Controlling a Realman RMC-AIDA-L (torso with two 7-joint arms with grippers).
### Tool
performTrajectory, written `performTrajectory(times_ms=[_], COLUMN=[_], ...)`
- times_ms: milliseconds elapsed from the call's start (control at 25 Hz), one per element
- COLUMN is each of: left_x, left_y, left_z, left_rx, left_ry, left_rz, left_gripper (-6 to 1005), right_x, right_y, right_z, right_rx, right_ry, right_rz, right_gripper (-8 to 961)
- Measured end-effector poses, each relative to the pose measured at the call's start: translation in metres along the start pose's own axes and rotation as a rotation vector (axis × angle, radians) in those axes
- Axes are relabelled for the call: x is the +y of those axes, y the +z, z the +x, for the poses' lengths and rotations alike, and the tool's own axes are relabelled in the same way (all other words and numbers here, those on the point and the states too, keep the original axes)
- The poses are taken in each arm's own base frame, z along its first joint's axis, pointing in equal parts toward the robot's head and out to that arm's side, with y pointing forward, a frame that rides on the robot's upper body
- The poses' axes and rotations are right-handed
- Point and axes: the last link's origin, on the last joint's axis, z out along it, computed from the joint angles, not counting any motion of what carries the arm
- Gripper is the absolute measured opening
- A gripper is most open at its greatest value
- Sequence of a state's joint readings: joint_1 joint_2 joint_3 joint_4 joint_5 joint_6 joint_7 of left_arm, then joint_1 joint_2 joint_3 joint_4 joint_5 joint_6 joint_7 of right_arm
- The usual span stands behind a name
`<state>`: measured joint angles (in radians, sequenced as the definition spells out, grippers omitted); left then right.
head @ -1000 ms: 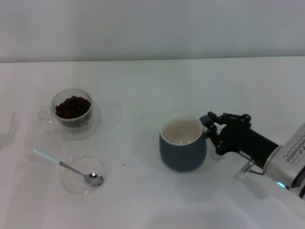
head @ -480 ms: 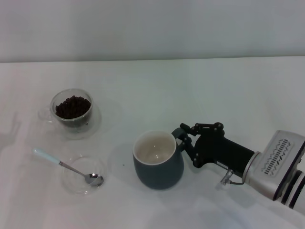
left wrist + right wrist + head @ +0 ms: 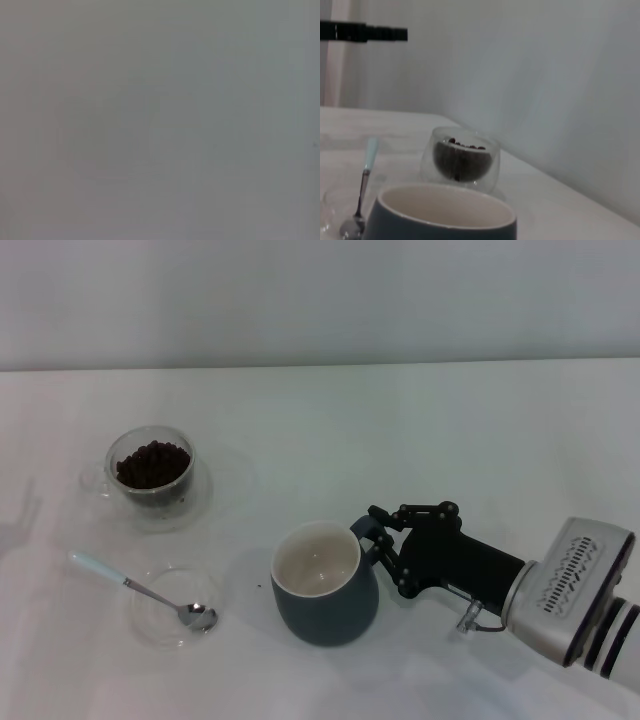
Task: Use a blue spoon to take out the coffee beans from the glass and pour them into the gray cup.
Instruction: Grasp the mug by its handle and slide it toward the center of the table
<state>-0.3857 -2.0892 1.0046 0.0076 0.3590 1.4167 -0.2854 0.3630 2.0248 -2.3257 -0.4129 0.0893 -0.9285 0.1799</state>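
Farthest from the right tool, at the far left of the white table [image 3: 420,420], the glass [image 3: 150,467] is standing upright, holding the dark heap of coffee beans [image 3: 152,463]. In the right wrist view the glass [image 3: 460,159] is showing just beyond the mug's rim, the coffee beans [image 3: 461,159] filling its rounded bowl.

Nearer the robot and still well to the left of the tool, the blue spoon [image 3: 140,590] is lying with its metal bowl inside a flat clear dish [image 3: 172,607] and its pale handle sticking out over the rim onto the table. The right wrist view is showing the blue spoon [image 3: 364,187] leaning beside the mug, bowl end low.

The gray cup [image 3: 325,583] is standing upright directly in front of the right tool [image 3: 378,540], its creamy inside showing no beans; the gray cup [image 3: 445,212] is filling the near foreground of the wrist view. The tool's dark fingers are sitting closed around the cup's handle — gripping it at the side facing the arm.

The left tool is showing at the upper left of the right wrist view; its wrist view is giving only a flat gray field.
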Motion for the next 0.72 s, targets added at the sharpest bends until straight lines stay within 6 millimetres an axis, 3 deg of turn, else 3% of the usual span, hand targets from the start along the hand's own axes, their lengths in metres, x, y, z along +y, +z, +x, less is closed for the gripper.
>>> performTrajectory(times_ms=[360,720], left_x=[0.0022,0.0023], left_y=[0.0036,0.0051], left_z=[0.0012,0.0021], left_rx=[0.006,0.01], left_ry=[-0.001,0.0], left_rz=[-0.009,-0.011], left_gripper=[791,792], right_x=[-0.0001,-0.0072], right_y=[0.0039,0.0016], right_z=[0.0006,0.0008], right_rx=[0.022,0.017], right_ry=[-0.017,0.0], right_rz=[-0.002,0.036], right_gripper=[180,337])
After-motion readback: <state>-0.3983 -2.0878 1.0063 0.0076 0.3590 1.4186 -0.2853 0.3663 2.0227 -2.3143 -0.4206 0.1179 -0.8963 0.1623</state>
